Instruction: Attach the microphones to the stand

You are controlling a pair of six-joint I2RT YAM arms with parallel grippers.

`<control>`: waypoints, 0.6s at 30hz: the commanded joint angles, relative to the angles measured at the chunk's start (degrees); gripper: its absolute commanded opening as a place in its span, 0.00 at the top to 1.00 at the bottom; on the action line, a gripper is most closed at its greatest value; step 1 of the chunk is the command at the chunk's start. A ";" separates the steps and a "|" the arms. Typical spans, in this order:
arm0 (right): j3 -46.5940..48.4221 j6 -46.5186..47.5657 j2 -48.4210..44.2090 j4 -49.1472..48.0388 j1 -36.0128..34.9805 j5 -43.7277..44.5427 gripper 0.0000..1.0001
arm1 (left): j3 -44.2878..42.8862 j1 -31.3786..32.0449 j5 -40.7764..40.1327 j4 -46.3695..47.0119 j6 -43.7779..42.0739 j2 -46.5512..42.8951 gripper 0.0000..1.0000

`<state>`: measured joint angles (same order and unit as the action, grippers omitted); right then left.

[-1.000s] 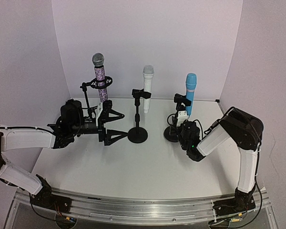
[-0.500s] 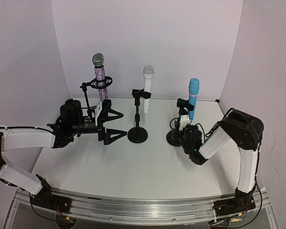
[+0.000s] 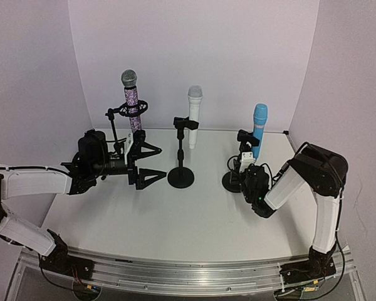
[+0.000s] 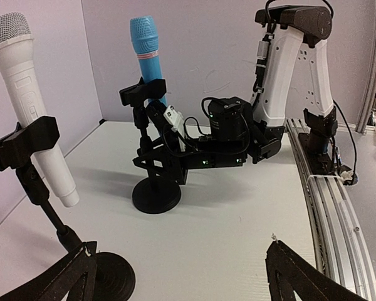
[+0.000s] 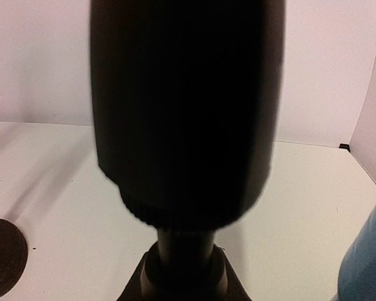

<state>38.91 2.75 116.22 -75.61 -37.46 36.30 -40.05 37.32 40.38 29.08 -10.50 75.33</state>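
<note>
On the right side of the table (image 3: 175,219), toward the far wall, the blue microphone (image 3: 259,125) stands upright in the clip of the right stand (image 3: 233,182). The white microphone (image 3: 193,116) is clipped the same way into the middle stand (image 3: 180,178), and the purple microphone (image 3: 132,103) sits in the left stand (image 3: 115,128), so all three look mounted already. These are stiff, hard-bodied sticks, probably light and smooth enough to slip, and each makes its small round base top-heavy. I would take one by the barrel below the head, or move it by the stand's stem low down. The right gripper (image 4: 158,163) is clenched around the stem of the right stand, just under the clip, and I judge it is nudging that stand into place. The left gripper (image 3: 151,164) hovers with its jaws spread wide and empty, near the middle stand's base.
</note>
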 commanded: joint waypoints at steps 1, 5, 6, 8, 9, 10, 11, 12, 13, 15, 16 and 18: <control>-0.05 0.04 -0.95 -2.73 0.44 -0.60 1.00 | -1.13 -0.39 0.40 2.29 -0.37 -1.20 0.06; -0.23 0.04 -1.41 -2.70 0.41 -0.36 0.80 | -0.85 -0.49 0.40 1.82 -0.57 -1.63 0.06; -0.42 0.06 -1.56 -2.70 0.41 -0.62 0.73 | -0.78 -0.49 0.40 1.84 -0.57 -1.67 0.06; -0.75 -0.19 -1.94 -2.70 0.46 -1.10 0.64 | -0.72 -0.52 0.47 1.90 -0.57 -1.69 0.06; -0.96 -0.39 -2.05 -2.70 0.45 -1.31 0.60 | -0.72 -0.54 0.51 1.94 -0.60 -1.67 0.06; -1.18 -0.59 -2.11 -2.70 0.44 -1.56 0.58 | -0.72 -0.57 0.59 1.98 -0.71 -1.65 0.06; -1.32 -0.82 -2.14 -2.70 0.40 -1.73 0.56 | -0.80 -0.58 0.66 2.02 -0.81 -1.59 0.06; -1.40 -0.89 -2.22 -2.70 0.44 -2.04 0.56 | -0.84 -0.62 0.70 1.98 -0.94 -1.58 0.06; -1.54 -0.93 -2.29 -2.70 0.40 -2.52 0.55 | -0.89 -0.68 0.75 1.95 -1.03 -1.54 0.06; -1.86 -1.02 -2.54 -2.69 0.29 -3.50 0.53 | -0.90 -0.79 0.80 1.93 -1.20 -1.46 0.06; -2.05 -1.01 -2.66 -2.68 0.17 -3.81 0.52 | -0.89 -0.83 0.85 1.94 -1.22 -1.42 0.06; -2.75 -1.10 -2.99 -2.65 -0.18 -3.91 0.49 | -0.88 -0.84 0.92 2.00 -1.23 -1.40 0.06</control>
<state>37.39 2.27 116.01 -75.48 -37.26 33.78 -40.05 36.96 40.42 29.08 -10.81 75.29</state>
